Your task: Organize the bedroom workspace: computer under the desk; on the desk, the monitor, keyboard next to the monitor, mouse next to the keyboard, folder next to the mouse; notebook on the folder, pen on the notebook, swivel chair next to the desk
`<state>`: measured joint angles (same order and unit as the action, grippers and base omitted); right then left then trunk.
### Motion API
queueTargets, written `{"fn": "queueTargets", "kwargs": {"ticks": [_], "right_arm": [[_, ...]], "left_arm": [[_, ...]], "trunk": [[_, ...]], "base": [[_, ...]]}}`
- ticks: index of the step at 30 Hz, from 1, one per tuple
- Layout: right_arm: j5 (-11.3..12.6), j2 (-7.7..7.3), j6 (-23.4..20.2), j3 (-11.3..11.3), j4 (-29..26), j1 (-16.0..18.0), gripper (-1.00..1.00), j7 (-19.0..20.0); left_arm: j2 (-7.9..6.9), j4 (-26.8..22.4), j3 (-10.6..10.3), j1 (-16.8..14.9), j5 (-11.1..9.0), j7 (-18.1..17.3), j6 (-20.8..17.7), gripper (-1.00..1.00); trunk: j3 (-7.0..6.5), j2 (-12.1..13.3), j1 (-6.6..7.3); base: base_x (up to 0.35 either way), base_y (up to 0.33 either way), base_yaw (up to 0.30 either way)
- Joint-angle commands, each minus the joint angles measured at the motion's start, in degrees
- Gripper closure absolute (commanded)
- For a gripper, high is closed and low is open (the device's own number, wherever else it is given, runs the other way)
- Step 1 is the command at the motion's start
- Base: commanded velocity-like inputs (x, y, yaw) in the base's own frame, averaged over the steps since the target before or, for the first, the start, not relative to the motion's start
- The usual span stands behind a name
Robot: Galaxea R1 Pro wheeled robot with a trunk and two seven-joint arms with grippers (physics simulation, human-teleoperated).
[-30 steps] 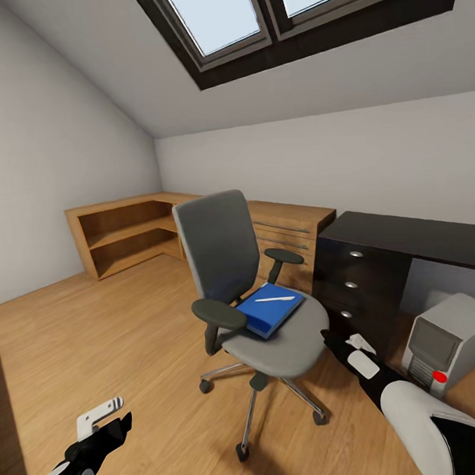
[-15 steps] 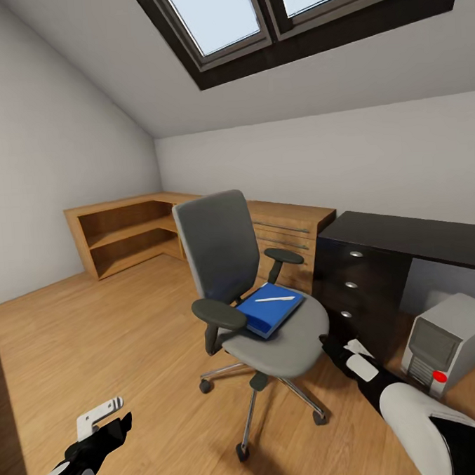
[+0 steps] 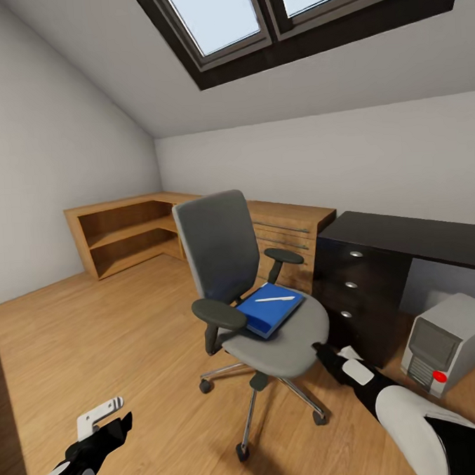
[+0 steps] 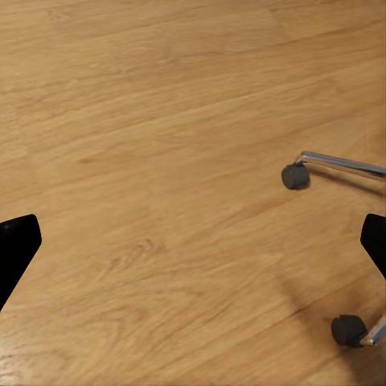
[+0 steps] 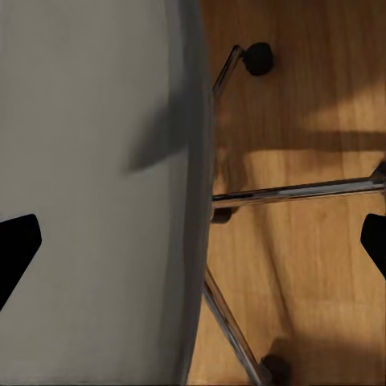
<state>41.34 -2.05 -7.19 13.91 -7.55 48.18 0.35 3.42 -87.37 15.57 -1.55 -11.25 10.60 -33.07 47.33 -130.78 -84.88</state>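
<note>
While the folder [image 3: 270, 308] lies on the swivel chair [image 3: 251, 293] seat near the backrest with the pen [image 3: 274, 299] loose on top, the right gripper [image 3: 329, 355] hangs spread open at the seat's right edge; the left gripper [image 3: 101, 418] is open low over the floor. Folder looks thin, stiff, light; pinch its edge, pen likely rolls off. The desk [image 3: 400, 245] stands right.

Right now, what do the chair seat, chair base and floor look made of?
Chair seat: looks like grey padded fabric, matte, no glare; could be smooth vinyl in this render. Chair base: polished metal, probably chrome, since the spokes show bright highlights; the casters look like dark plastic or rubber. Floor: light wood boards, with visible grain and a soft satin sheen.
</note>
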Motion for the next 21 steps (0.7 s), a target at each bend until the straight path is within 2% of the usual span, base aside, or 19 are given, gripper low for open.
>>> {"fn": "queueTargets", "kwargs": {"ticks": [1,4,11,21], "right_arm": [[-0.1,0.03,-0.7,0.5,-0.1,0.0,-1.0,0.0],[0.4,0.1,-2.5,0.5,0.0,0.0,-1.0,0.1],[0.8,0.15,-3.0,0.5,-0.1,0.0,-1.0,0.8],[0.8,0.19,-3.0,0.4,-0.2,0.0,-1.0,0.9]], "left_arm": [[0.03,-0.1,0.0,0.0,-0.6,0.4,-0.2,-1.0],[0.08,0.0,0.0,0.0,-0.6,0.4,-0.2,-1.0],[0.08,0.0,-0.4,0.0,-0.6,0.4,-0.2,-1.0],[0.09,0.0,-0.4,0.0,-0.6,0.4,-0.2,-1.0]], "trunk": [[0.06,0.0,0.01],[0.06,0.0,0.01],[0.06,0.0,0.01],[0.06,0.0,0.01]], "base": [[0.0,0.0,0.0],[0.0,0.0,0.0],[0.013,0.0,0.0],[0.175,0.0,0.0]]}}
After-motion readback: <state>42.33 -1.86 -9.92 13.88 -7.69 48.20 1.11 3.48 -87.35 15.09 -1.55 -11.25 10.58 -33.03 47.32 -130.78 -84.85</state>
